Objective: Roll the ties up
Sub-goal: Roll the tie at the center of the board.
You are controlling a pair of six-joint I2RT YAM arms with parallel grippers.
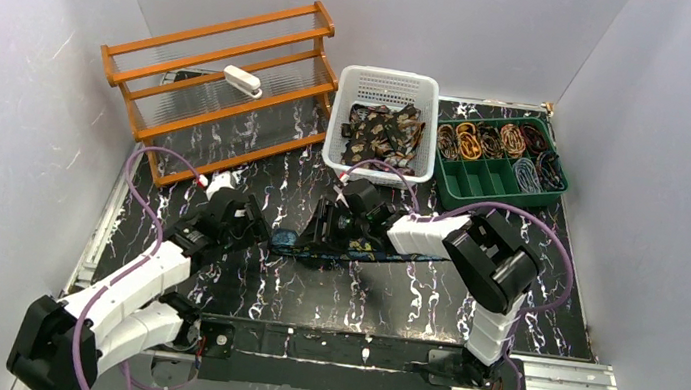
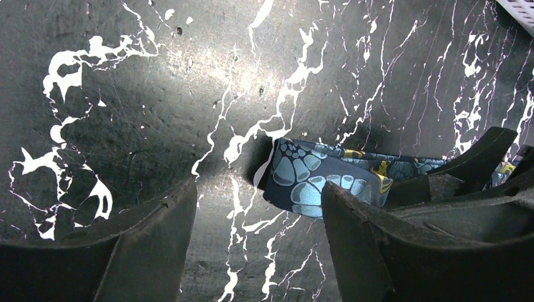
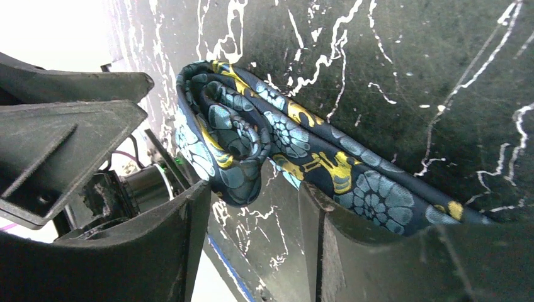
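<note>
A dark blue tie with teal and gold paisley point(image 1: 364, 250) lies flat across the middle of the black marbled table. Its left end is curled into a loose roll point(image 3: 230, 141). My right gripper point(image 1: 322, 224) is open at that curled end; in the right wrist view point(image 3: 252, 192) the roll sits just past the fingertips and the right finger point(image 3: 378, 245) rests over the tie's strip. My left gripper point(image 1: 254, 220) is open and empty just left of the tie's end point(image 2: 315, 179). Its right finger point(image 2: 378, 239) is beside that end.
A white basket point(image 1: 389, 82) holding brown patterned ties point(image 1: 385, 132) stands at the back. A green tray point(image 1: 485, 178) with several rolled ties is at the back right. A wooden rack point(image 1: 227, 69) with a white object point(image 1: 242, 82) stands at the back left.
</note>
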